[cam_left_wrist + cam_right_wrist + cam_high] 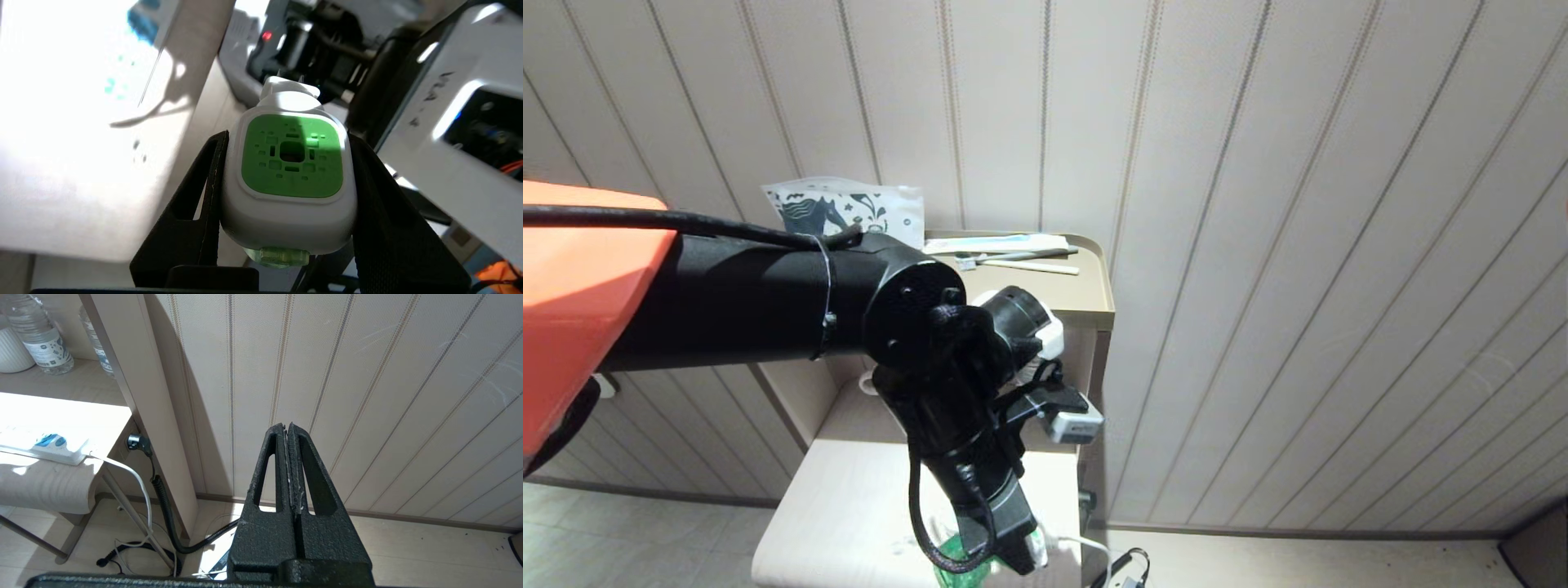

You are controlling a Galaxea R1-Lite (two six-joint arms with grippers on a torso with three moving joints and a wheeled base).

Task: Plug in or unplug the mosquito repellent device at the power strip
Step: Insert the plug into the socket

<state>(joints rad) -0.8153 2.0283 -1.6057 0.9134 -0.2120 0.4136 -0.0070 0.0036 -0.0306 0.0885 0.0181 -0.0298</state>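
My left gripper is shut on the mosquito repellent device. Its black fingers press both sides of the white head with the bright green vented face. The prong end points away from the camera, and the green bottle neck shows below the head. In the head view the left gripper hangs low over the pale table, with the device's green bottle beside it. The power strip, white with a light-blue socket face, lies on the sunlit table top, its white cord dropping off the edge. My right gripper is shut and empty, facing the panelled wall.
A tan shelf above the table carries toothbrushes and a printed packet. Clear water bottles and a white mug stand at the back. A black coiled cable runs down to the floor by the table leg.
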